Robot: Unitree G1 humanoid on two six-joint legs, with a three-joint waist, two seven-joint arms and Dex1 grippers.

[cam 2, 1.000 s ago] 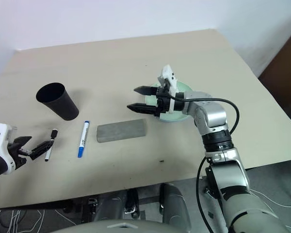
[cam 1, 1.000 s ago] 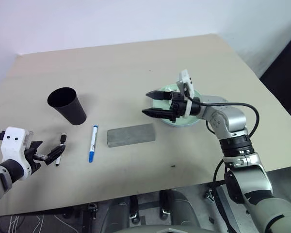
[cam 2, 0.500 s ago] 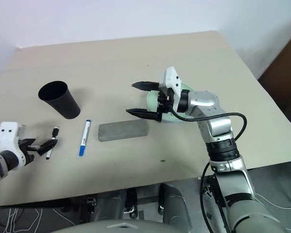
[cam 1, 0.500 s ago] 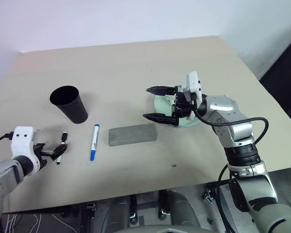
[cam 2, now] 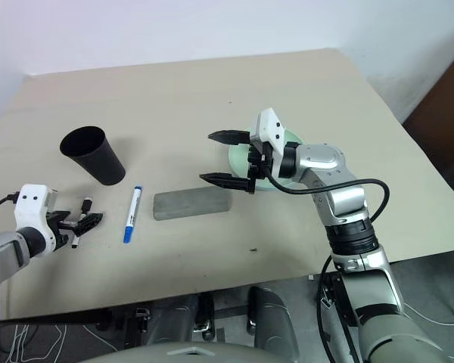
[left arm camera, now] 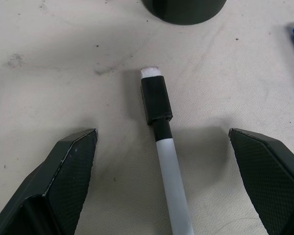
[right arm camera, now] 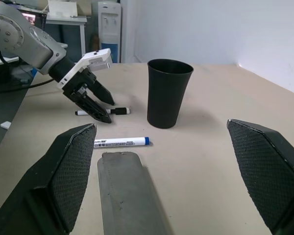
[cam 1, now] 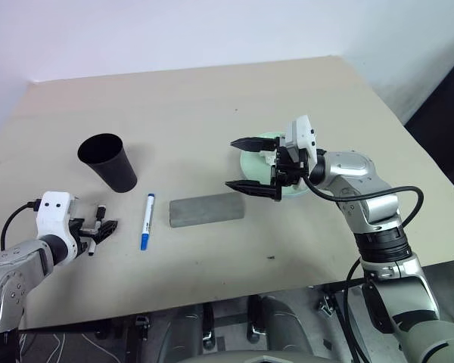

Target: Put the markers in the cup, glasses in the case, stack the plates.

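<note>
Head views: left gripper (cam 1: pixel 98 229) low on the worktop (cam 1: pixel 212 106), fingers spread either side of the black-capped marker (cam 1: pixel 95 236), not gripping it. Blue-capped marker (cam 1: pixel 146 221) lies just beside, closed grey case (cam 1: pixel 206 209) next along, black cup (cam 1: pixel 107 162) upright behind the markers. Right gripper (cam 1: pixel 247 165) hangs above the worktop, fingers wide apart, empty, in front of the mint plate (cam 1: pixel 251 160).

Left wrist view: marker lies between both fingers (left arm camera: pixel 63 171), clear gaps each side.

Right wrist view: fingers (right arm camera: pixel 71 171) wide, nothing between them; cup, case and both markers beyond.
</note>
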